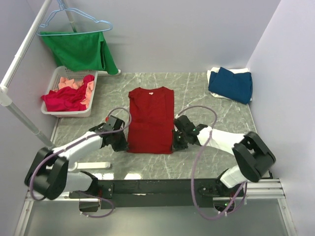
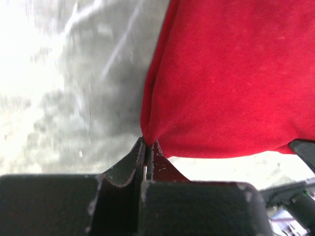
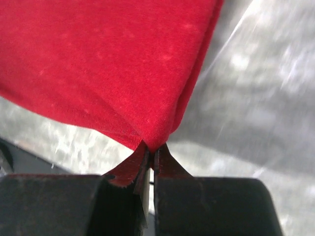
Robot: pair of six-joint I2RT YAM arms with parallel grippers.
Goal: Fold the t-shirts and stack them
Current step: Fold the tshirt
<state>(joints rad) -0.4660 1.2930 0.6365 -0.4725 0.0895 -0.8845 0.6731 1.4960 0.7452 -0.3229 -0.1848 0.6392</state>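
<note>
At 10 o'clock in the top view, a green garment [image 1: 81, 51] hangs from a light-blue wire hanger [image 1: 74, 19]. Just below it a white laundry basket [image 1: 49, 112] holds a crimson t-shirt [image 1: 64, 101] and a salmon-pink t-shirt [image 1: 74, 83].

The left fingers [image 1: 124, 143] sit at the 7 o'clock corner of the deep-red t-shirt [image 1: 150, 120], clamped on it. In the left wrist view the fingers [image 2: 141, 150] meet with a pinch of the red hem [image 2: 231, 73] between their tips. The cloth spreads away toward 1 o'clock, and the marbled grey surface [image 2: 74, 98] lies at 10 o'clock.

The shirt lies mid-surface [image 1: 206, 98] as a narrow rectangle, collar at 12 o'clock.

The right fingers [image 1: 175, 142] are closed on its 5 o'clock corner. In the right wrist view the tips [image 3: 160, 156] nip the corner and the cloth [image 3: 108, 64] fans toward 11 o'clock.

At 2 o'clock, near the right wall, a dark blue t-shirt [image 1: 231, 84] lies on a white t-shirt [image 1: 212, 74], well apart from both arms.
</note>
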